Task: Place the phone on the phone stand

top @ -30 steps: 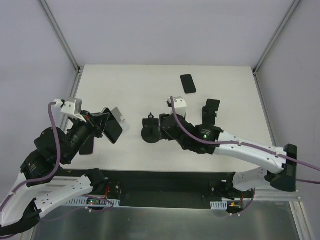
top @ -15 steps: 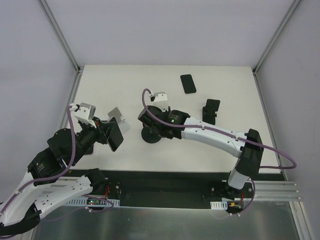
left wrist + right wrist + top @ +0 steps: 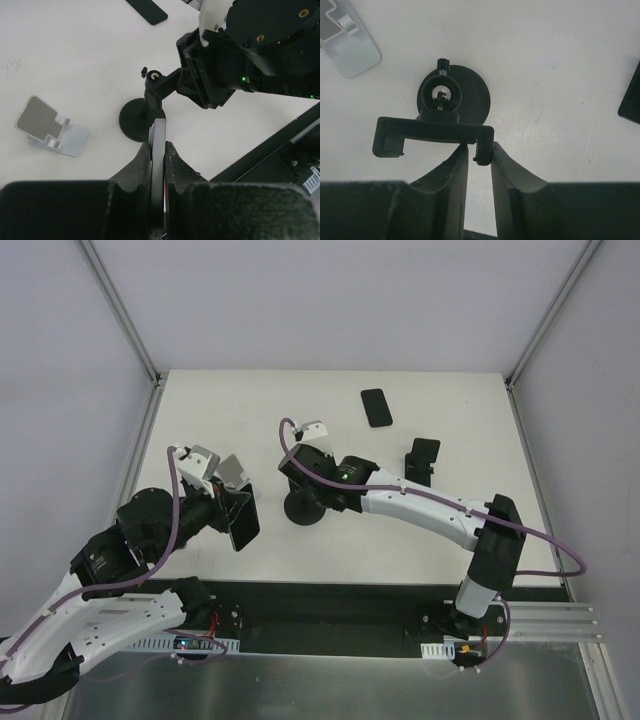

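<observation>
My left gripper (image 3: 236, 510) is shut on a black phone (image 3: 244, 528), held on edge above the table; the left wrist view shows its thin edge (image 3: 159, 145) between the fingers. A black clamp holder on a round base (image 3: 299, 510) stands just to its right. My right gripper (image 3: 481, 155) is closing round the hooked end of the clamp bar (image 3: 433, 131). The phone stand (image 3: 422, 458), small and black with a tilted back plate, stands apart at the right. A second phone (image 3: 376, 407) lies flat at the back.
A silver folding stand (image 3: 229, 470) sits beside the left gripper and shows in the left wrist view (image 3: 50, 127). The right arm (image 3: 430, 510) stretches across the table's middle. A dark object (image 3: 631, 97) is cut by the right wrist view's edge.
The left arm has carried the phone rightward toward the clamp holder. The right gripper swung left onto the holder's clamp a second ago and has hardly moved since.
</observation>
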Robot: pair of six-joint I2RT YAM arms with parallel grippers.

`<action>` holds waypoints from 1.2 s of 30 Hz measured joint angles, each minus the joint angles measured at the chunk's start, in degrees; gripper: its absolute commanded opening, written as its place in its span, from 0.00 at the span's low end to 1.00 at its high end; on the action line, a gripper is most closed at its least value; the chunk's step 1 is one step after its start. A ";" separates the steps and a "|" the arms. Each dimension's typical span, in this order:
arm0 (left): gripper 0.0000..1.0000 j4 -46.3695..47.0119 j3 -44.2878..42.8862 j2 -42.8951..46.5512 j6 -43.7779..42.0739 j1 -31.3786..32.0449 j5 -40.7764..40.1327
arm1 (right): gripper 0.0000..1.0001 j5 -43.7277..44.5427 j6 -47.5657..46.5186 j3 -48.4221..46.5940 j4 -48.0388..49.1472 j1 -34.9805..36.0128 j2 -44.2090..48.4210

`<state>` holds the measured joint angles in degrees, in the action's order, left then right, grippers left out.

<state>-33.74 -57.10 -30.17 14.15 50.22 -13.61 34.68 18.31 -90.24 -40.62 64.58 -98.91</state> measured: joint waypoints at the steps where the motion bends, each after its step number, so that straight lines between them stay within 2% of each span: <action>1: 0.00 0.07 0.09 -0.24 0.02 0.00 0.31 | 0.13 -0.50 -0.74 0.31 0.46 -0.26 0.00; 2: 0.00 0.13 0.28 -0.46 0.09 0.00 0.85 | 0.04 -0.94 -1.40 0.61 0.96 -0.50 0.00; 3: 0.00 0.31 0.52 -0.63 0.24 -0.02 1.40 | 0.01 -1.33 -2.16 1.05 1.53 -0.81 0.13; 10: 0.00 5.11 3.32 -1.64 1.07 0.00 6.99 | 0.01 -5.09 -10.23 7.17 7.74 -2.01 4.35; 15: 0.00 20.06 11.80 -0.81 -0.31 0.00 20.02 | 0.01 -15.50 -19.17 17.09 11.19 -3.48 14.29; 18: 0.00 29.55 16.50 -1.77 -1.29 0.00 28.30 | 0.01 -25.38 -24.20 22.53 11.47 -6.54 20.61; 23: 0.00 44.63 17.11 -12.11 -4.33 0.00 41.81 | 0.01 -37.94 -28.46 26.16 12.39 -13.66 24.20; 28: 0.00 59.01 16.92 -24.00 -3.91 0.00 51.98 | 0.01 -45.51 -29.57 28.13 15.06 -16.74 24.26; 32: 0.00 64.98 14.38 -31.91 -3.80 0.00 58.42 | 0.01 -49.66 -30.21 29.22 16.33 -18.08 24.30; 36: 0.00 66.75 11.89 -36.59 -5.40 -1.03 63.54 | 0.01 -53.18 -30.97 30.16 17.44 -19.52 24.39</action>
<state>33.01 -45.21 -66.76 8.75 49.19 49.93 -18.50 -12.67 -60.07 -23.18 45.06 -74.52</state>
